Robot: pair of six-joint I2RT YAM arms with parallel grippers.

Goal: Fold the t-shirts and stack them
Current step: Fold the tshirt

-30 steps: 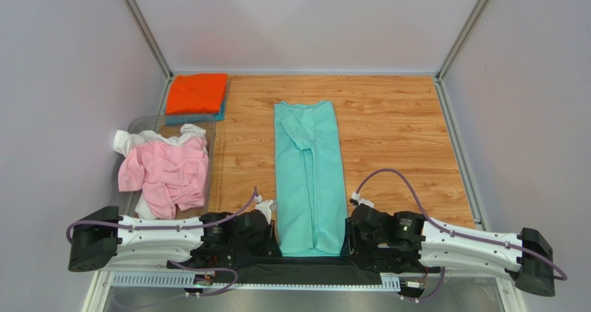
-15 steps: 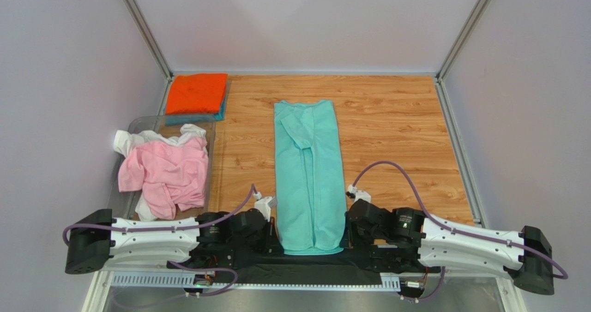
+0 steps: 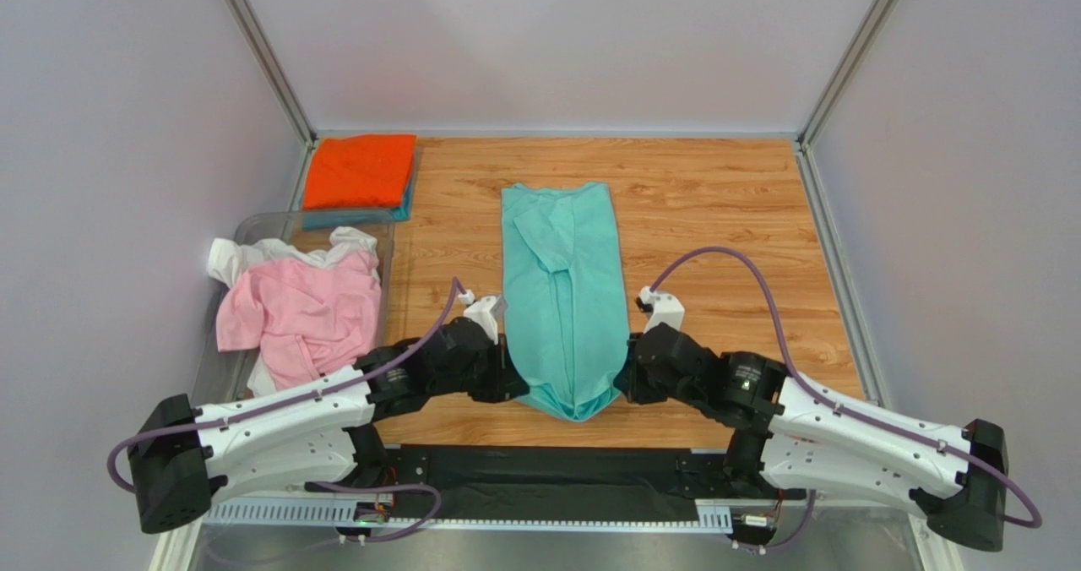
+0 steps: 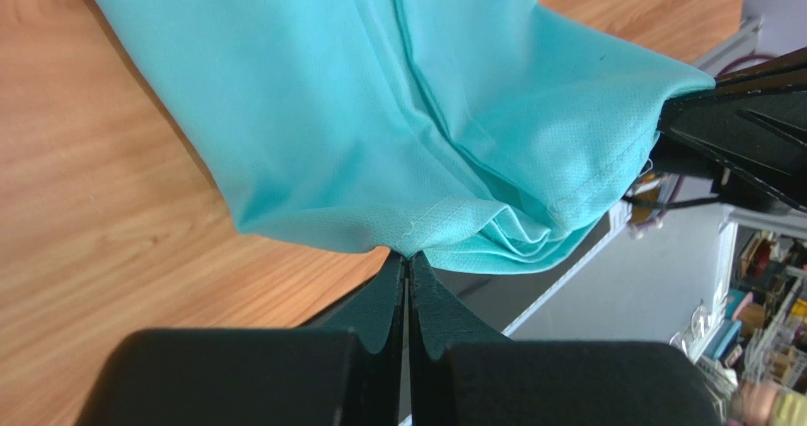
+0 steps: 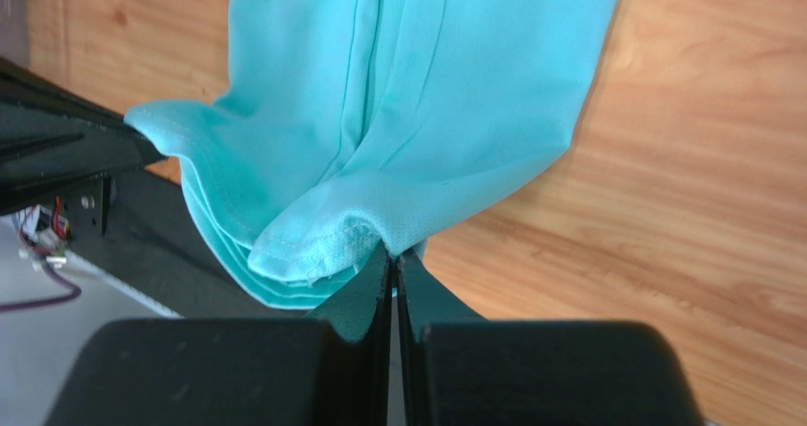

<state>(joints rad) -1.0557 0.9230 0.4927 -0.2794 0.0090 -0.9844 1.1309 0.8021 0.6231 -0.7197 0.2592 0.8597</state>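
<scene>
The mint-green t-shirt (image 3: 562,280) lies as a long narrow strip down the middle of the wooden table (image 3: 736,242). My left gripper (image 3: 513,385) is shut on its near left corner (image 4: 417,237). My right gripper (image 3: 618,389) is shut on its near right corner (image 5: 365,232). Both hold the near hem lifted off the table, and it sags between them. The pink t-shirt (image 3: 305,318) lies crumpled over a white one (image 3: 229,258) at the left. A folded orange t-shirt (image 3: 360,171) sits on a teal-blue one (image 3: 404,206) at the far left corner.
The pink and white shirts sit in a clear bin (image 3: 260,227) at the table's left side. A black strip (image 3: 533,470) runs along the near edge between the arm bases. Grey walls enclose the table on three sides.
Both grippers have moved away from the near edge toward the table's far side, carrying the mint-green shirt's near hem up and forward. The strip on the table looks shorter.
</scene>
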